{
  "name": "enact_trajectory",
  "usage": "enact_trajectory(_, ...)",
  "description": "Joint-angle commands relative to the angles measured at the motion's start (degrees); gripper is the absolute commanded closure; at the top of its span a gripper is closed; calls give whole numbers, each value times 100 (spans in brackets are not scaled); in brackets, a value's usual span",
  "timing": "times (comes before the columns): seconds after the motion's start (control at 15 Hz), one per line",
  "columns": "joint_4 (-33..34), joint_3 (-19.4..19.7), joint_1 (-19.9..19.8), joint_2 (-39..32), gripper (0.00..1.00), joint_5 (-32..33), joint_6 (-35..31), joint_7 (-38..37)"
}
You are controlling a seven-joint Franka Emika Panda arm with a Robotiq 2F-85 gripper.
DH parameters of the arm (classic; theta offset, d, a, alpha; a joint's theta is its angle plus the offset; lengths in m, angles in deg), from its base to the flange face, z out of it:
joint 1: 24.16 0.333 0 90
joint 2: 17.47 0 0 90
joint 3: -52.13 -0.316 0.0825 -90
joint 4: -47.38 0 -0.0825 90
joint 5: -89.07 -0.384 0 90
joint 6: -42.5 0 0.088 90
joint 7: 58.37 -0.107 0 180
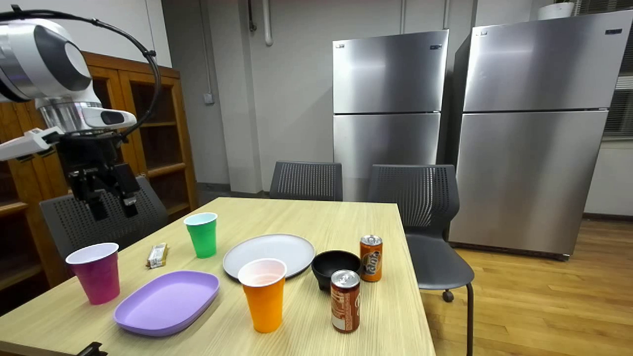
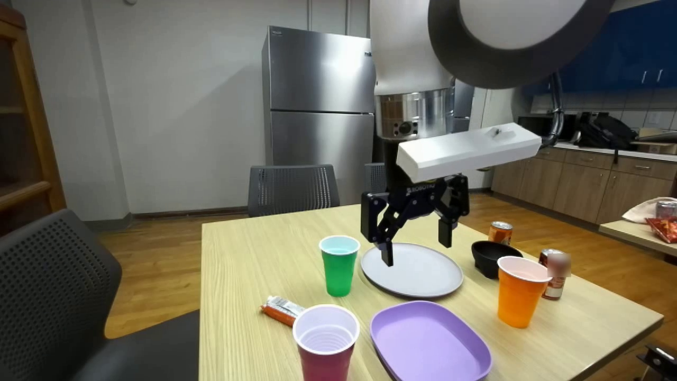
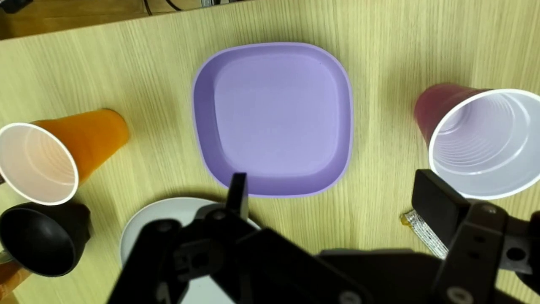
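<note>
The gripper (image 2: pixel 417 246) hangs well above the table (image 2: pixel 254 275), its jaws spread wide and empty. In the wrist view the purple plate (image 3: pixel 276 114) lies below, just past the gap and toward one finger, whose tip overlaps its rim; the other finger partly covers the wrapped bar (image 3: pixel 426 236). Farther out stand a maroon cup (image 3: pixel 481 139) and, beyond the table in the exterior views, a steel refrigerator (image 2: pixel 320 111).

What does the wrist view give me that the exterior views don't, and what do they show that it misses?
Only the wrist view: thin black cables beyond the edge of the table.

Only the exterior views, both of them: the upright green cup, dark chairs and a stainless-steel refrigerator.

Shared by all: the purple plate, magenta cup, orange cup, black bowl, pale gray plate, wrapped bar and the open gripper, holding nothing.
</note>
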Motion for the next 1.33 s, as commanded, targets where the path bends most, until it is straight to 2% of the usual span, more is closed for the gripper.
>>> enact_trajectory(0.0,100,47,94,-471,0,477,-485,-409)
enact_trajectory(0.4,424,194,431,-1127,0,1051,-823,-865)
enact_trajectory(1.27,1289,912,1372,-2291,0,1085,-771,-1269)
